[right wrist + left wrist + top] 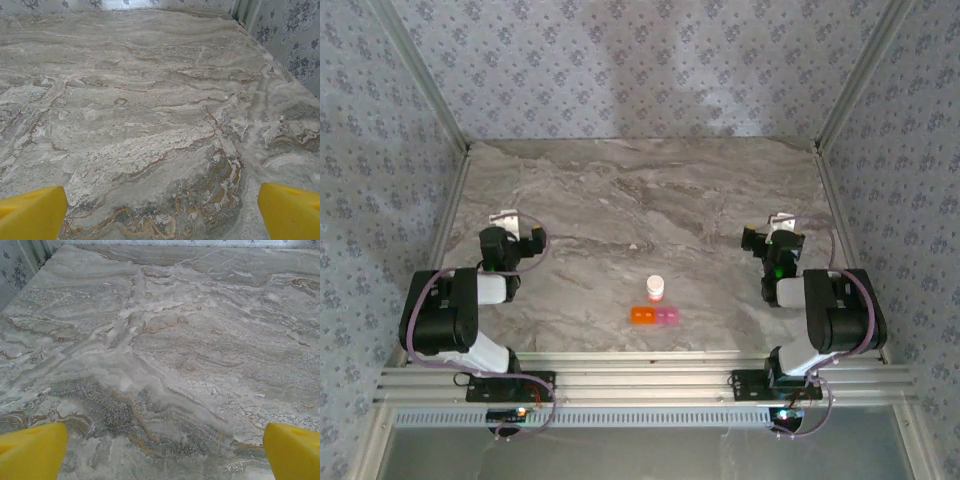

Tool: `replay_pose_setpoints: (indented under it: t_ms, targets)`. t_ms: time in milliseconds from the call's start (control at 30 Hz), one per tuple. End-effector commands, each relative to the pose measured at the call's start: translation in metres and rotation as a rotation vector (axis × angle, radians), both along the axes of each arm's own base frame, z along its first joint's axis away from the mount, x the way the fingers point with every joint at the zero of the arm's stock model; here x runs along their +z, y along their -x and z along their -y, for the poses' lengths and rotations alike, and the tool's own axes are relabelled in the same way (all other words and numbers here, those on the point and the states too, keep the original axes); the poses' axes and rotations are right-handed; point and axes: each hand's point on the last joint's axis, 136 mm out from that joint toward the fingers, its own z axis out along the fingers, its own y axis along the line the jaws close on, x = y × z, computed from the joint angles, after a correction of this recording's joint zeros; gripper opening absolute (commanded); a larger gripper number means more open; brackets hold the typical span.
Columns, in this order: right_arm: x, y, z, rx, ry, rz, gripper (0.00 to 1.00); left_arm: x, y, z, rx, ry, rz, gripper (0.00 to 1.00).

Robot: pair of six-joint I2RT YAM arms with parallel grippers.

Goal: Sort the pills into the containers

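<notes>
The containers (655, 316) lie near the table's front edge, midway between the arms: a small strip with one orange compartment on the left and pink-purple ones beside it. Just behind it stands a small white bottle (655, 289) with an orange-red band. No loose pills can be made out. My left gripper (516, 226) rests at the left, well away from the strip, open, its yellow fingertips (32, 450) wide apart over bare marble. My right gripper (780, 228) rests at the right, open too, its fingertips (290, 210) spread with nothing between them.
The marble table (640, 200) is walled by patterned panels at the back and both sides. A metal rail (640, 380) runs along the near edge under the arm bases.
</notes>
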Motion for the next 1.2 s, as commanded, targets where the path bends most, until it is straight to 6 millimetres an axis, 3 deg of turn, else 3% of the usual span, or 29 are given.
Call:
replay_pose_setpoints:
  t_ms: [0,1167]
  targets:
    - [0.0062,-0.0056,0.0018,0.004,0.026,0.011,1.0,0.0038,-0.0037,-0.0015,0.011,0.012,0.012,1.0]
    - [0.008,-0.0043,0.0029,-0.003,0.026,0.021,1.0,0.0049,-0.0029,-0.0015,-0.003,0.03,0.021,1.0]
